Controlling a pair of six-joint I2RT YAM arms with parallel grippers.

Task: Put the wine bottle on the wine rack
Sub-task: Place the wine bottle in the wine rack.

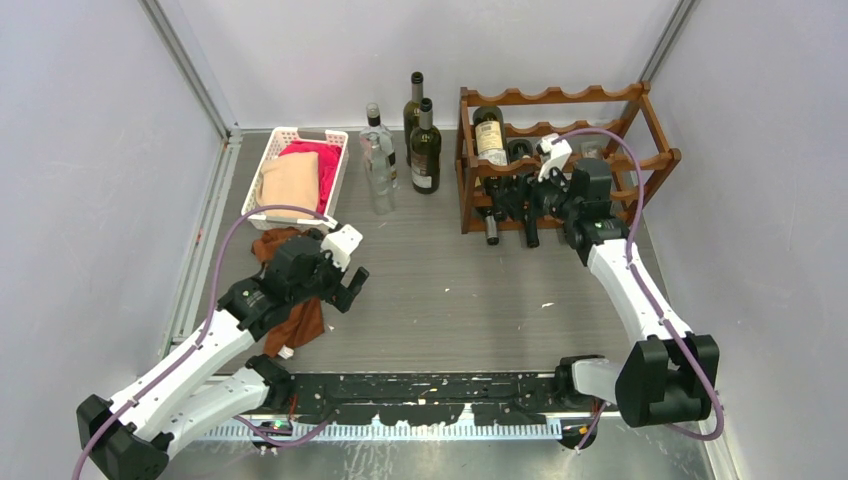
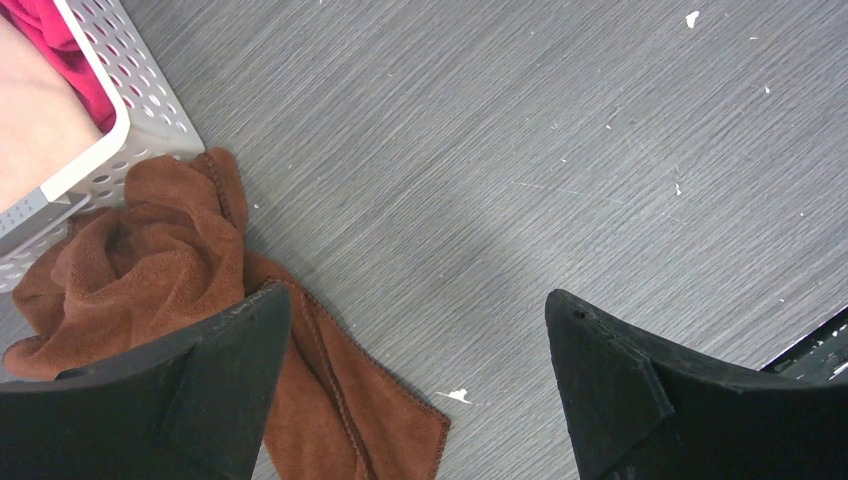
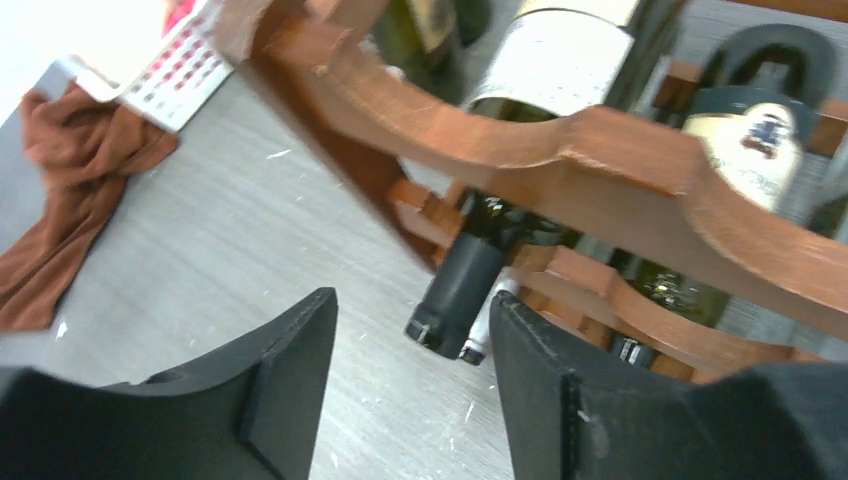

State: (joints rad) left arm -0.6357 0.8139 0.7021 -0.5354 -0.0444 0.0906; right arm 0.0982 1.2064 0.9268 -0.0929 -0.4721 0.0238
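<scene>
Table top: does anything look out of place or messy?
Yes. A brown cloth lies crumpled on the table outside the white basket, by its near corner. Small white flecks dot the surface.

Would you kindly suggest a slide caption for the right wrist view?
Right gripper, jaws apart, faces the wooden wine rack, where bottles lie on scalloped rails, one dark neck pointing outward.

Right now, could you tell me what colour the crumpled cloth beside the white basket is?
The cloth is rust-brown, clearest in the left wrist view.
</scene>
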